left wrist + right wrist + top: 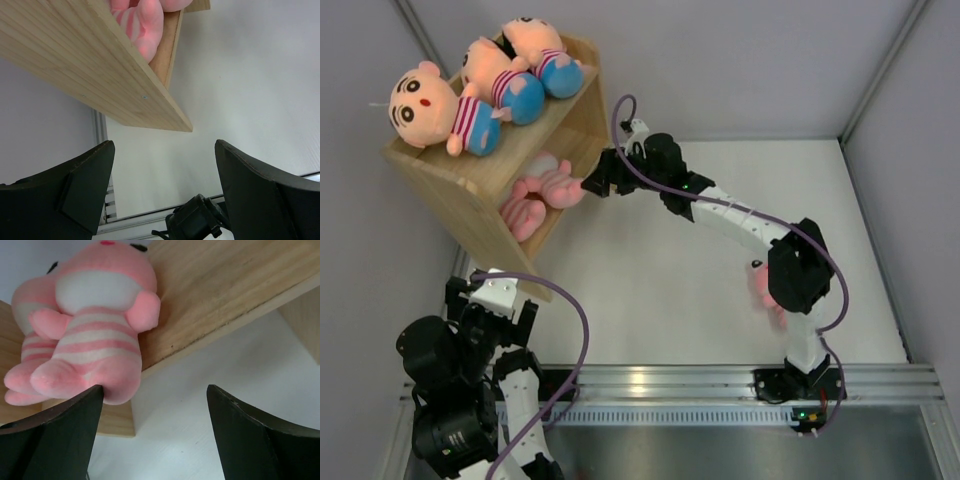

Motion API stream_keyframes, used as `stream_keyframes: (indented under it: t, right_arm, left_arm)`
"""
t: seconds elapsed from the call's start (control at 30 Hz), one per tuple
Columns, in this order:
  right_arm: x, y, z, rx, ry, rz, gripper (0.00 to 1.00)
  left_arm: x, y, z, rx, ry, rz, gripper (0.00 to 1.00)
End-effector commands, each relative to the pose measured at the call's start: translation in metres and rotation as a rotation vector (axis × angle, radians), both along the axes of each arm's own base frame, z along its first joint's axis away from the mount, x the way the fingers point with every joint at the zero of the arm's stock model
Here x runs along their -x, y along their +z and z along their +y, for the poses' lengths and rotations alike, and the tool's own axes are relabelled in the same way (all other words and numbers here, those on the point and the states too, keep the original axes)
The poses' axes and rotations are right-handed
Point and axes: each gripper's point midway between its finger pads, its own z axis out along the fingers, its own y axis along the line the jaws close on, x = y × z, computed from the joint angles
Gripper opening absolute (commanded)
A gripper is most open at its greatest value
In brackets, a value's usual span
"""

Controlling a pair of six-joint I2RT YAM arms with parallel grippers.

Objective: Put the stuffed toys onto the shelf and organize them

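The wooden shelf (470,205) stands tilted at the far left. Three boy dolls (430,110) (495,75) (540,50) lie on its top. Two pink striped animals (555,180) (525,212) lie in the lower tier. A third pink animal (763,290) lies on the table, partly hidden behind the right arm's elbow. My right gripper (595,185) is open at the lower tier's mouth. In the right wrist view its (155,387) left finger touches the near pink animal (95,340). My left gripper (492,290) is open and empty by the shelf's near corner, below the side panel (100,65).
Grey walls close in on the left, back and right. A metal rail (720,385) runs along the near table edge by the arm bases. The right arm stretches diagonally across the white tabletop (650,290).
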Motion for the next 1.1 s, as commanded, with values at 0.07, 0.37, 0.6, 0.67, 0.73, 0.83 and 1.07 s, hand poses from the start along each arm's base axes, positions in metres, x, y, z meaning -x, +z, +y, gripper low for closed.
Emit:
stream_keyframes:
  t: [0.07, 0.37, 0.6, 0.67, 0.73, 0.83, 1.07]
  right_arm:
    - [0.012, 0.043, 0.033, -0.145, 0.054, -0.037, 0.81]
    - [0.022, 0.036, 0.054, -0.181, 0.128, -0.002, 0.23]
    - [0.002, 0.063, 0.066, -0.150, 0.178, -0.130, 0.00]
    - [-0.003, 0.051, 0.070, -0.120, 0.210, -0.140, 0.00]
    - [-0.007, 0.055, 0.071, -0.095, 0.230, -0.186, 0.00]
    - [0.000, 0.040, 0.074, -0.056, 0.316, -0.182, 0.00]
    - [-0.001, 0.029, 0.060, -0.013, 0.325, -0.182, 0.00]
  left_arm:
    - [0.003, -0.010, 0.003, 0.003, 0.017, 0.054, 0.87]
    - [0.004, -0.011, 0.004, -0.002, 0.020, 0.055, 0.87]
    - [0.005, -0.009, 0.006, -0.011, 0.034, 0.049, 0.87]
    - [0.006, -0.010, 0.005, -0.012, 0.034, 0.049, 0.88]
    - [0.006, -0.010, 0.006, -0.011, 0.034, 0.049, 0.88]
    - [0.005, -0.009, 0.006, -0.014, 0.035, 0.049, 0.88]
    - [0.007, -0.009, 0.005, -0.015, 0.036, 0.049, 0.88]
